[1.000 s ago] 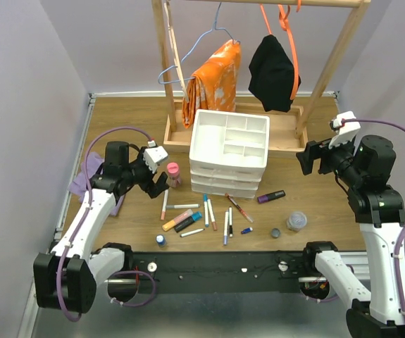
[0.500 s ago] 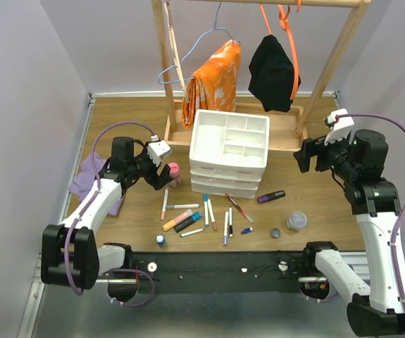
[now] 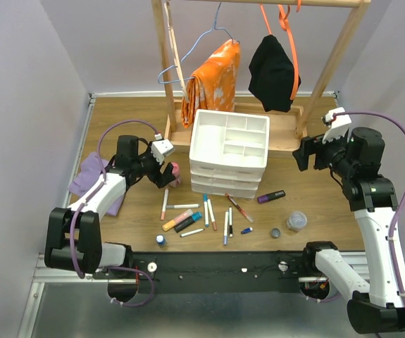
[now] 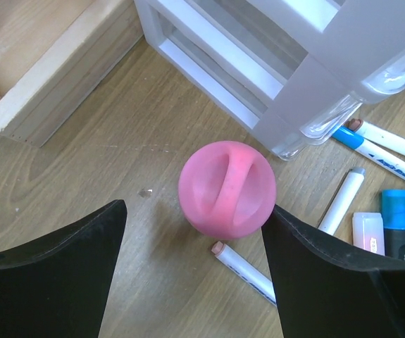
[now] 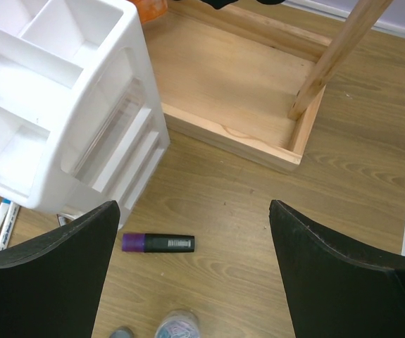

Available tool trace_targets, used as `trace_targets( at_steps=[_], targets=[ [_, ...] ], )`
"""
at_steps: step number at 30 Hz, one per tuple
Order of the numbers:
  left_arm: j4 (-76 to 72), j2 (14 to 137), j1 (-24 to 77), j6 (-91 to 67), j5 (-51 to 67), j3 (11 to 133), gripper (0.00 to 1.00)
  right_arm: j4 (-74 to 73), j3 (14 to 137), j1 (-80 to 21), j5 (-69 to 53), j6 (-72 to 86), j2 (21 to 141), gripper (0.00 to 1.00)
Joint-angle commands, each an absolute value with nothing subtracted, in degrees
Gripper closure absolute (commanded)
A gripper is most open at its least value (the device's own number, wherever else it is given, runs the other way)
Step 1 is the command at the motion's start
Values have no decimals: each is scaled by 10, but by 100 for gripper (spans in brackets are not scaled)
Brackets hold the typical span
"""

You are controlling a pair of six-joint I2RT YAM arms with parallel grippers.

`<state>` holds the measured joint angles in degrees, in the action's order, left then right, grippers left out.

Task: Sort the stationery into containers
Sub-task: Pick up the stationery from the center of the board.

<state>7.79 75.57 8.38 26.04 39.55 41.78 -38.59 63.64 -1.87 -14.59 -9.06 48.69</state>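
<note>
Top view high overhead; wrist views close, facing down; both share drawer unit [image 5: 68, 127].

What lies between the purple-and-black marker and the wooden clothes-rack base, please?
Nothing: the right wrist view shows only bare wooden tabletop between the purple-and-black marker and the wooden clothes-rack base.

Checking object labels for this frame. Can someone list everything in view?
divided tray: 1, white, atop drawer unit, table centre
pink-capped bottle: 1, pink, left of drawer unit
pens and markers: roughly ten, mixed colours, loose in front of drawer unit
purple marker: 1, purple-black, right of drawer unit
blue-capped bottle: 1, near edge, left
clear jar: 1, near edge, right
purple cloth: 1, far left
clothes rack: 1, wood, behind; orange garment and black garment hanging
left gripper: open, astride pink-capped bottle
right gripper: open, raised right of drawer unit
</note>
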Motion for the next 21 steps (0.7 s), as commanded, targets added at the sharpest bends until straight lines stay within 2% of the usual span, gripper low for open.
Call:
trace_targets(
  at_steps=[1,8,21],
  targets=[
    [59,771,88,245,417,437,15,-369,624,-19,-134,-94,487,6],
    [63,804,91,231,438,455,19,-373,623,-16,-132,-95,491,6],
    [35,816,103,221,437,431,16,-375,611,-10,-134,-97,483,6]
  ],
)
